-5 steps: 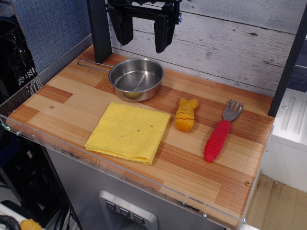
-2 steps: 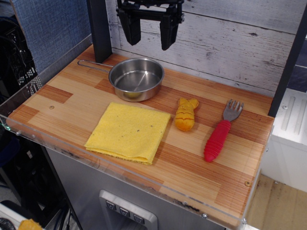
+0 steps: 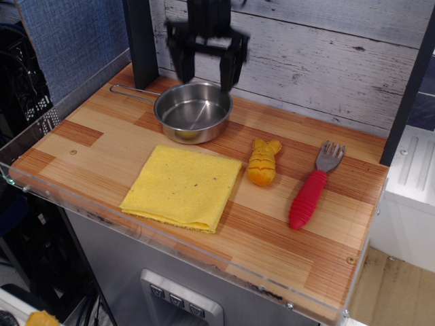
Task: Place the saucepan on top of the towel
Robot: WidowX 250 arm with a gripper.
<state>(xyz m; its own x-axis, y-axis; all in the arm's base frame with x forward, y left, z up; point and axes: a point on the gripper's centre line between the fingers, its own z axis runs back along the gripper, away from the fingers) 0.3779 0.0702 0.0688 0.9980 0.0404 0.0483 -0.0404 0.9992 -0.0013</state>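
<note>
The saucepan (image 3: 193, 111) is a small shiny steel pan standing on the wooden table at the back left, its thin wire handle (image 3: 132, 92) pointing left. The yellow towel (image 3: 183, 186) lies flat just in front of it, apart from it. My gripper (image 3: 205, 75) hangs open and empty above the pan's far rim, its two dark fingers (image 3: 182, 62) spread about as wide as the pan and blurred by motion.
An orange-yellow ridged toy (image 3: 263, 161) lies right of the towel. A fork with a red handle (image 3: 312, 187) lies further right. A black post (image 3: 139, 42) stands at the back left, a plank wall behind. The table has a clear plastic rim (image 3: 122, 217).
My gripper has come down from the top of the frame toward the pan's far rim, staying open. Pan, towel, toy and fork have not moved.
</note>
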